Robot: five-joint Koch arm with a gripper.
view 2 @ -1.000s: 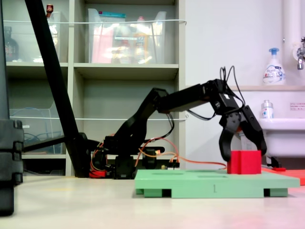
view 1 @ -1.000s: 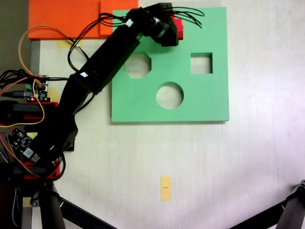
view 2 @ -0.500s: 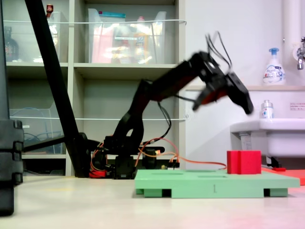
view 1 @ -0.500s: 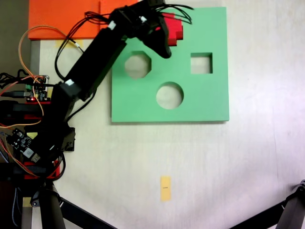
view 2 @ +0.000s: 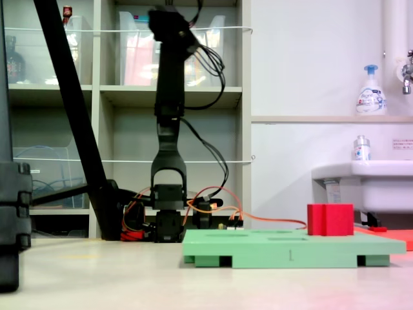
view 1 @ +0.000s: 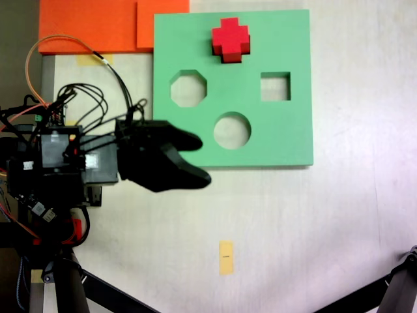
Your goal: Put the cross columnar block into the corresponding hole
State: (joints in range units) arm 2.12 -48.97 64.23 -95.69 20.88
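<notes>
The red cross columnar block [view 1: 230, 39] stands upright on the far middle of the green foam board [view 1: 287, 140], free of the arm. From the side, the block [view 2: 330, 219] rises above the board [view 2: 284, 247] near its right end. The corresponding hole is hidden; the block covers the board beneath it. Octagonal [view 1: 188, 89], square [view 1: 275, 86] and round [view 1: 232, 130] cutouts are bare. My gripper [view 1: 203, 160] hangs high over the board's near left corner, its jaws spread and nothing between them. In a fixed view the arm stands upright, with the gripper [view 2: 169, 22] at its top.
Orange foam sheets [view 1: 98, 26] lie beyond the board's left corner. The arm's base and wiring [view 1: 45, 156] sit at the left. A yellow tape strip [view 1: 226, 257] marks the table in front. Tripod legs [view 1: 98, 287] cross the bottom corners. Shelves [view 2: 129, 97] and a sink [view 2: 368, 181] stand behind.
The gripper let go of the red block, rose away from it and swung back with the arm to an upright pose over the base. The block stayed where it was.
</notes>
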